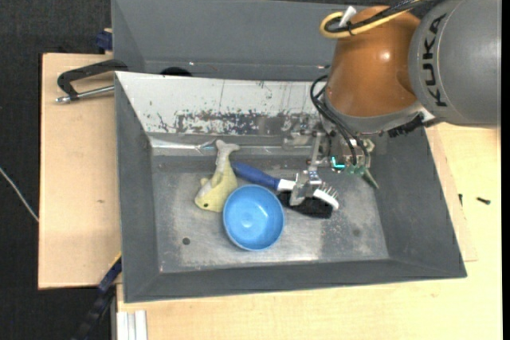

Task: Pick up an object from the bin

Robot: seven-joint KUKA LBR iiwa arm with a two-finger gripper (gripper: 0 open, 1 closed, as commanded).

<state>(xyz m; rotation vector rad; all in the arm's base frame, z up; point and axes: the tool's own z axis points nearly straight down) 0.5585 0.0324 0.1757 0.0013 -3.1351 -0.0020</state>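
Blue-handled scrubbing brush (263, 176) with white head and black bristles lies near the centre of the grey metal bin (159, 195), its bristle end toward 4 o'clock. The two-finger gripper (339, 166) hangs at 1 o'clock of that end; whether it is spread or pinched cannot be told. A round blue plastic bowl (253, 217) sits just beside the handle at 6 o'clock, a yellow whale-shaped toy (217, 185) at 9 o'clock.
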